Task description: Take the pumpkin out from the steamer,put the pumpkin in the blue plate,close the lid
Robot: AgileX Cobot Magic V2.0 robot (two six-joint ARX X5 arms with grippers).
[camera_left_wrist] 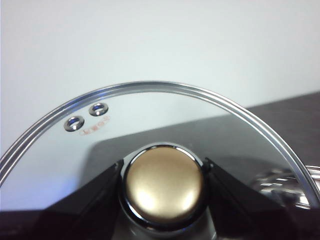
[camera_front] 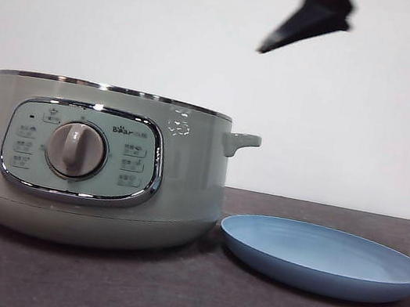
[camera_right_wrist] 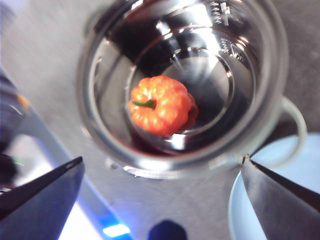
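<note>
step: reach pumpkin (camera_right_wrist: 161, 105) | right tool (camera_right_wrist: 162, 200) wide open, empty, above steamer (camera_front: 100, 163); descend centred, straddle it | left tool (camera_left_wrist: 164, 172) clamps lid (camera_left_wrist: 165, 110) knob

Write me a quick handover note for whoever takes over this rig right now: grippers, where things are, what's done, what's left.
Left gripper: shut on the knob of the round clear glass lid, held off the pot.
Right gripper: open, empty, above the open pot, looking down into it.
Small orange ribbed pumpkin: on the shiny bottom inside the large pale sage-green steamer.
Wide shallow light blue plate: on the table beside the steamer, nothing on it.
Done: lid off.
Left: lift the pumpkin out, set it on the plate, put the lid back.
</note>
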